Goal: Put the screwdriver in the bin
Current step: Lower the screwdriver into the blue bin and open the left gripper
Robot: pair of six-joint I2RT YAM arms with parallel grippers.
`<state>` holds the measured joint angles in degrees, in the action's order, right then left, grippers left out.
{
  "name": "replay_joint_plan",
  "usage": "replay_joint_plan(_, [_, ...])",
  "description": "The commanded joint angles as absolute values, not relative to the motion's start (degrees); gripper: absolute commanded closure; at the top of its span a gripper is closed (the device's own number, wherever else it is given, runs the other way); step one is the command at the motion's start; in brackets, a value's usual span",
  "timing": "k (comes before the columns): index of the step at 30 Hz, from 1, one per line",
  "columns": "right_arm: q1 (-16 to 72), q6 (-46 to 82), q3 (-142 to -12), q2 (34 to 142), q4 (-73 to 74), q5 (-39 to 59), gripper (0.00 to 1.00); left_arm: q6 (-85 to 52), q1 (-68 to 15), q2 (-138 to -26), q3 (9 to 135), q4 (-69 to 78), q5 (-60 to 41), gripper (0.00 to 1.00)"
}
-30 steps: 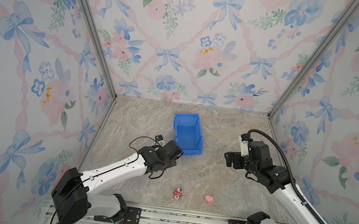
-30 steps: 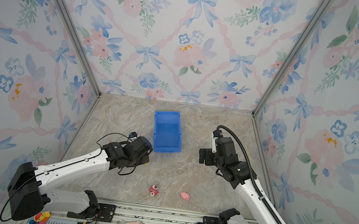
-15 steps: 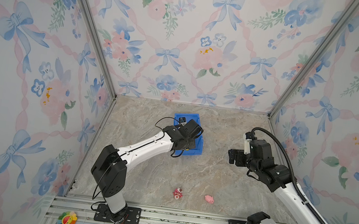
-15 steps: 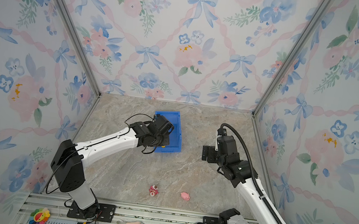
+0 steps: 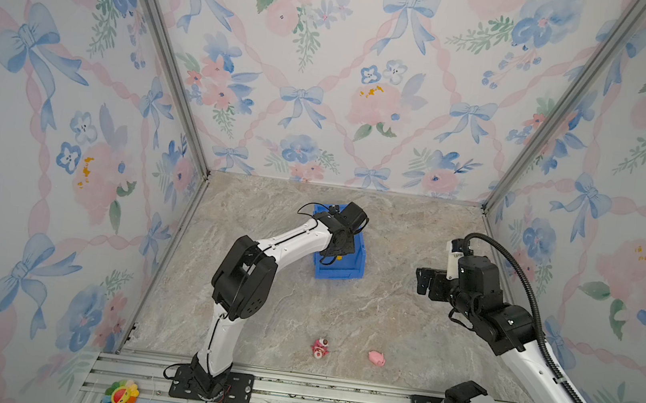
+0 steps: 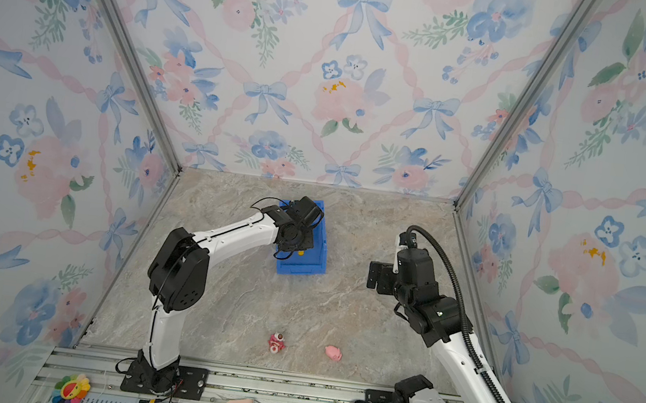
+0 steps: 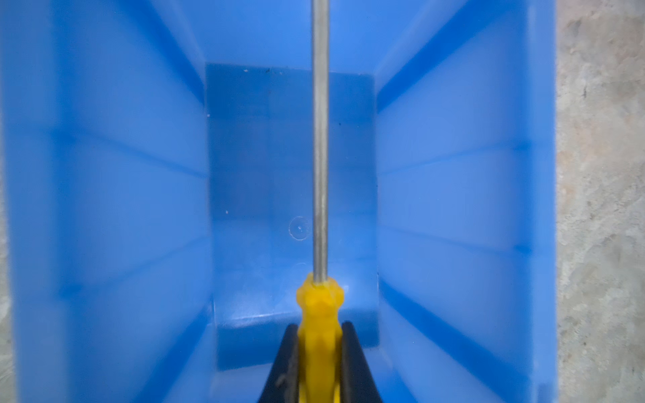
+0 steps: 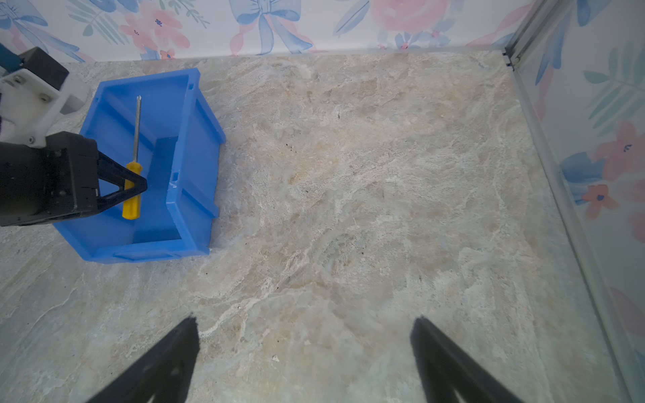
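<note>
Since a second ago your left gripper has swung from beside the blue bin to over its cavity. Its fingers clamp the screwdriver by the yellow handle, shaft crosswise to them, along the bin's length. Your right gripper hangs spread, empty, well apart.

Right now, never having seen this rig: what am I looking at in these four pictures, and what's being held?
Two white robot arms with pinching grippers work over a stone-patterned table. Both top views come from one overhead stereo camera; the other two come from cameras on the wrists. The left gripper is shut on the screwdriver, holding its yellow handle over the open blue bin. The right gripper is open and empty above bare table. A red-pink toy and a pink toy lie near the front edge.
</note>
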<state>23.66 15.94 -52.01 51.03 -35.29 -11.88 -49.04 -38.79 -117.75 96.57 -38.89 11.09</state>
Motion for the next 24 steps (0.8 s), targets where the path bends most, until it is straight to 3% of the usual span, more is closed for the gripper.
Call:
replay_joint_plan(1, [23.2,16.8,-52.3,51.4,-36.3,-12.9,0.03,-48.0,-38.5,-119.6,97.8,-39.7,11.0,1.00])
replay_joint_plan(16, [23.2,14.9,-55.3,54.6,-35.4,-12.6,0.03,-48.9,-38.6,-126.3,99.4,-39.6,11.4,1.00])
replay_joint_plan(24, [22.6,15.2,-54.6,52.6,-35.6,-12.8,0.03,-49.2,-39.2,-126.0,99.5,-39.6,12.3,0.79])
